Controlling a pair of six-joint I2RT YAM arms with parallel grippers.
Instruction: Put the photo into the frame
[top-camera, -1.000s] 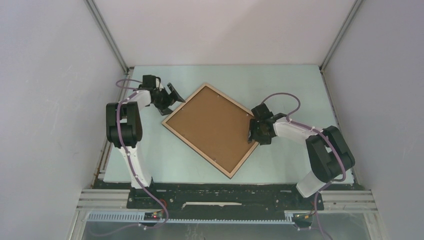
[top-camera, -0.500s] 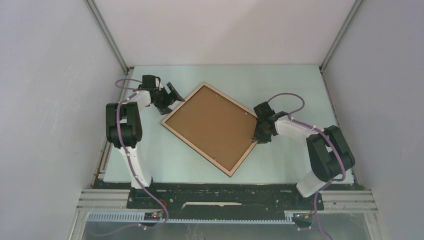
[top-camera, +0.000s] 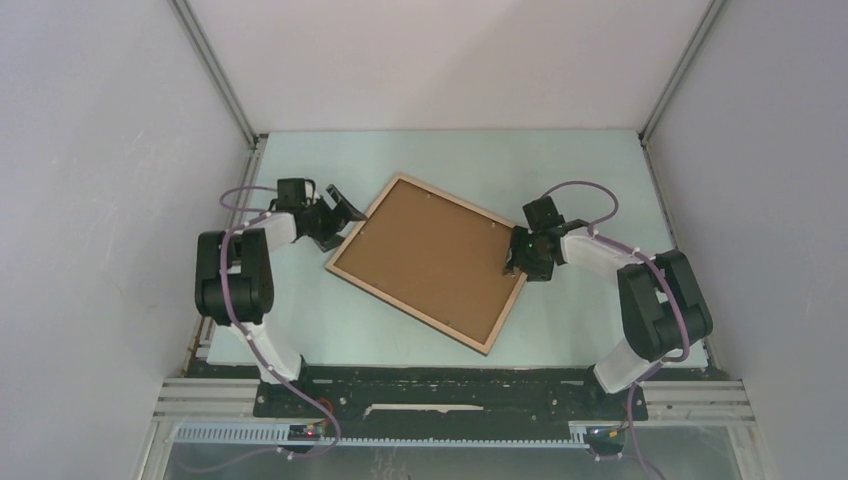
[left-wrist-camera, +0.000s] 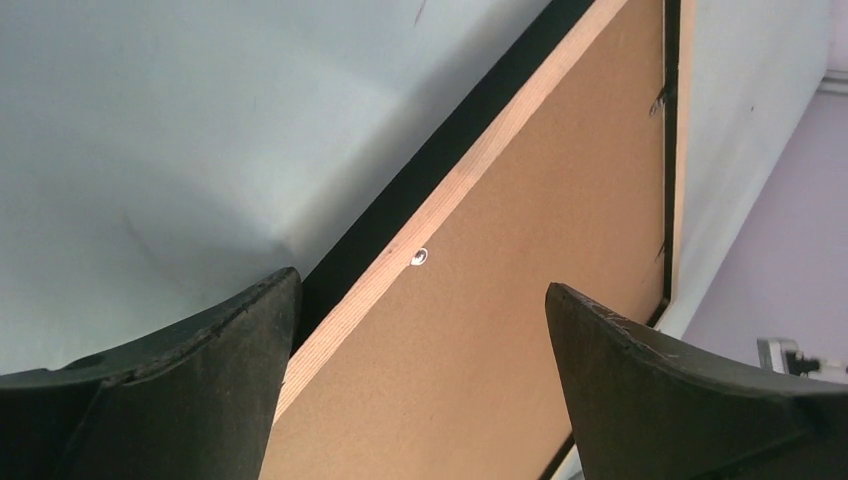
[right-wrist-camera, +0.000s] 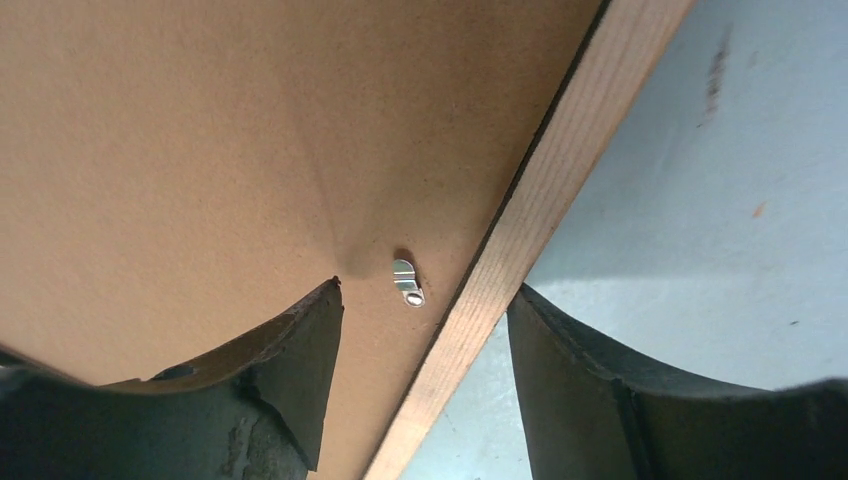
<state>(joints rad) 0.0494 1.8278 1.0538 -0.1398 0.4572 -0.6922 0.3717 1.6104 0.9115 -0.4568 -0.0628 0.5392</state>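
The frame (top-camera: 352, 277) lies back up and askew on the table, light wood rim showing. A plain brown backing board (top-camera: 430, 260) fills it. The photo is hidden. My left gripper (top-camera: 345, 212) is open at the frame's far-left edge. In the left wrist view its fingers (left-wrist-camera: 200, 380) straddle the wood rim (left-wrist-camera: 440, 215), the left one against its outer side. My right gripper (top-camera: 515, 262) is open at the frame's right edge. In the right wrist view one finger (right-wrist-camera: 300, 370) stands over the board beside a small metal tab (right-wrist-camera: 405, 282), and the other is outside the rim (right-wrist-camera: 540, 210), over the table.
The pale table top (top-camera: 560, 170) is boxed in by white walls on three sides. Both arm bases sit on the black rail (top-camera: 440, 385) at the near edge. Small metal tabs (left-wrist-camera: 419, 257) line the inside of the frame's rim.
The frame has turned slightly, its near corner shifting right. The left arm has come nearer along the left edge. The right gripper has slid farther up the right edge.
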